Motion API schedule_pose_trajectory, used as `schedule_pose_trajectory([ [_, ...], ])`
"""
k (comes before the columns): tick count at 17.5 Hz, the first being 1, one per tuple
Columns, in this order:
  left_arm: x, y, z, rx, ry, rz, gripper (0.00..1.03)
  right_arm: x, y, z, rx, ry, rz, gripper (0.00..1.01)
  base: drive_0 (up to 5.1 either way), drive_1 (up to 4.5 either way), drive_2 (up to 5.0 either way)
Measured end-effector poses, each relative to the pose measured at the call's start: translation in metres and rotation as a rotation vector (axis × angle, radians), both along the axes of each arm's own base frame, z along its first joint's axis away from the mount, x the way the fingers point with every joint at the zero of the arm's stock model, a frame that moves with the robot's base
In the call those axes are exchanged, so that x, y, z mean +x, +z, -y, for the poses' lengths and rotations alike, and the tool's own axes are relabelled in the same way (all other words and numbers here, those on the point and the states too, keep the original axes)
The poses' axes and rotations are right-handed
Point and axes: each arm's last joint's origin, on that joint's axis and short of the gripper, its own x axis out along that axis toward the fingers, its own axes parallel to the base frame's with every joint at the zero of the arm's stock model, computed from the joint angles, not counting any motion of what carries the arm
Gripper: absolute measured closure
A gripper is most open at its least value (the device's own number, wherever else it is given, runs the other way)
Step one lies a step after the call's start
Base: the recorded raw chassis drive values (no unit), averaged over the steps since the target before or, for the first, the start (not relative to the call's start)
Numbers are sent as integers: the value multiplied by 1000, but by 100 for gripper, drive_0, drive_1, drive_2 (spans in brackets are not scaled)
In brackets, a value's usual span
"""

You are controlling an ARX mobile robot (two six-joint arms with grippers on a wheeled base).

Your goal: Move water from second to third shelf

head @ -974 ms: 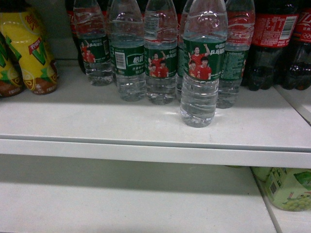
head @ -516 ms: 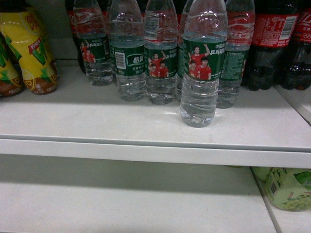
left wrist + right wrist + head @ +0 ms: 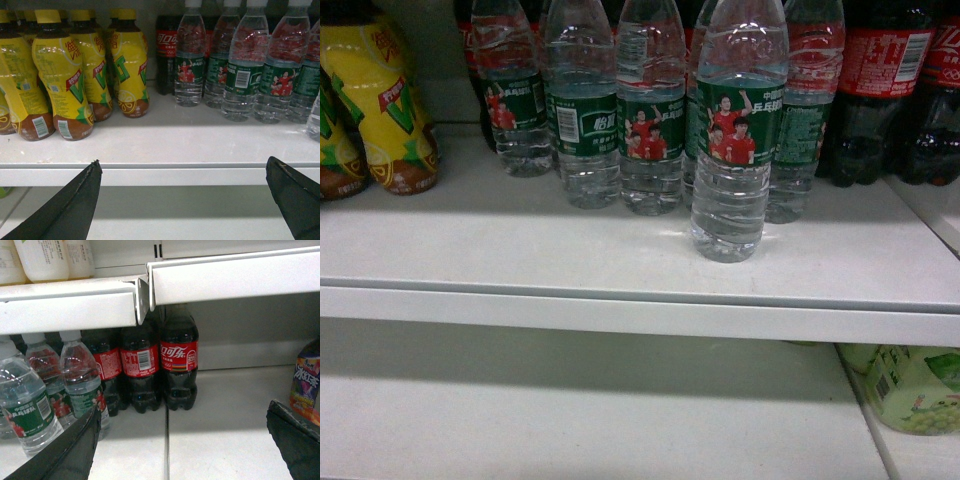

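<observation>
While neither arm shows in the head view, both wrist views show their end effectors released, fingers spread wide with nothing between them: left end effector (image 3: 182, 197), right end effector (image 3: 182, 440). The target, a clear ribbed plastic water bottle with a dark green label showing people in red shirts (image 3: 739, 130), stands upright near the front edge of the white shelf (image 3: 620, 250), right of centre, ahead of the row of matching water bottles (image 3: 582, 110) behind it. Its long axis is vertical.

Dark cola bottles with red labels (image 3: 880, 90) sit at the shelf's back right corner; yellow drink bottles (image 3: 390, 100) at the left end. A pale green bottle (image 3: 910, 385) sits at the right end of the lower shelf (image 3: 570, 410), which otherwise shows bare white board.

Key relation: the left end effector looks level at the shelf's front lip with the water row up and to its right; the bottle cut off at the right edge of that view (image 3: 315, 120) may be the front one, can't tell. The right end effector faces the cola bottles (image 3: 179, 360), with water bottles (image 3: 27, 405) just beside its left finger (image 3: 65, 450), so the water lies to its left. Judging from that, the right arm looks nearer. Task not started, bottle untouched. Next move likely: shift left, close on the upright bottle's body from the front, avoid knocking the neighbours.
</observation>
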Motion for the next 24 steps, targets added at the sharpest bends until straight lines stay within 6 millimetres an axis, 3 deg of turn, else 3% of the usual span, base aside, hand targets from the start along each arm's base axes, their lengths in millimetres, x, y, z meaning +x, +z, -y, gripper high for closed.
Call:
schedule_pose_trajectory([
  [3,0,0,0,0,0,0,5,18,5,-15,13,59,-21,3,0,0,0],
  [8,0,0,0,0,0,0,5,50,-36,-88,-33,282,-141,3,0,0,0],
  [12,0,0,0,0,0,0,5,91,-57,-132,-72,348,-219,3,0,0,0],
  [14,0,0,0,0,0,0,5,115,-68,-168,-62,476,-318,3,0,0,0],
  [24,0,0,0,0,0,0,5,157,-68,-186,-5,384,-385,3,0,0,0],
])
